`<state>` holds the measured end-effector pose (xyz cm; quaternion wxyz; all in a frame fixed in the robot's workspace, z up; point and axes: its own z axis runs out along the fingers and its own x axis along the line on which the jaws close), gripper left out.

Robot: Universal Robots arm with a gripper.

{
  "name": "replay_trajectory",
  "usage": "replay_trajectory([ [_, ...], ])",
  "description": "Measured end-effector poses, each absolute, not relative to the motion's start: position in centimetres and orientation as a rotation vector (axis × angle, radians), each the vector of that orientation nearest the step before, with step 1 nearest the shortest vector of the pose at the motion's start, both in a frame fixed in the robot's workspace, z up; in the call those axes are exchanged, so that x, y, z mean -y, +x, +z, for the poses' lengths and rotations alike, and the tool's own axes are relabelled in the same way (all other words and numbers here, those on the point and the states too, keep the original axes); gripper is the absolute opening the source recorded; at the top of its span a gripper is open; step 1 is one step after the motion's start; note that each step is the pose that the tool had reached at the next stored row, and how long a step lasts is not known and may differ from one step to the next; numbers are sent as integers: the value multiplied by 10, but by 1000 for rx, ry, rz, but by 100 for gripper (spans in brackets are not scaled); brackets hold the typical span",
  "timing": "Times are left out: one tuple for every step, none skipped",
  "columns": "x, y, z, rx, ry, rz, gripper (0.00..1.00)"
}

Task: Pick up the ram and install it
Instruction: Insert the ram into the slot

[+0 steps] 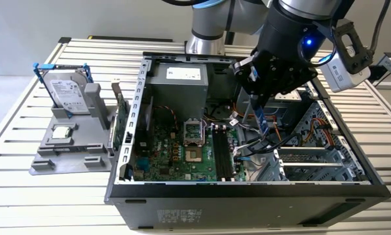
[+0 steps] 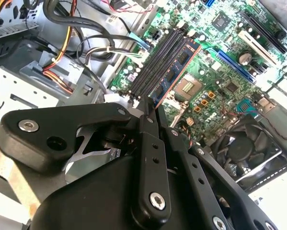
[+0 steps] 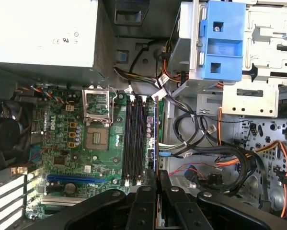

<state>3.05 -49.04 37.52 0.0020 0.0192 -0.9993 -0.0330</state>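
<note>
Claw (image 3: 156,175) clamps the ram (image 2: 176,67), hanging edge-down over the motherboard (image 3: 66,139).

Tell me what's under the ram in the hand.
Below the ram, gripped in the hand, lies the green motherboard, with its black memory slots. The slots are in plain view, but the ram's own edge hides the strip right beneath it, so whether it's over a slot, and which one, can't be told.

- Arm (image 1: 293,19) enters from the upper edge of the exterior view, wrist bent downward.
- Blue light (image 1: 308,41) lit on the wrist.
- Gripper (image 1: 261,98) points down, black body tilted slightly.
- In both wrist views the fingers (image 2: 150,158) (image 3: 145,206) sit close together, tips pinched.
- They clamp the ram (image 1: 264,117), which hangs below the tips.
</note>
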Motion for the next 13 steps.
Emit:
replay_trajectory([
  [490,30,375,3135,60,-104,0],
  [490,30,375,3135,60,-104,0],
  [490,31,375,3135,60,-104,0],
  [490,31,375,3135,60,-104,0],
  [490,31,375,3135,60,-104,0],
  [490,31,375,3135,60,-104,0],
  [490,31,375,3135,60,-104,0],
  [490,31,374,3135,59,-104,0],
  [490,31,374,3135,56,-104,0],
  [490,30,374,3136,53,-104,0],
  [490,30,373,3136,49,-104,0],
  [490,30,373,3136,44,-104,0],
  [490,30,373,3136,38,-104,0],
])
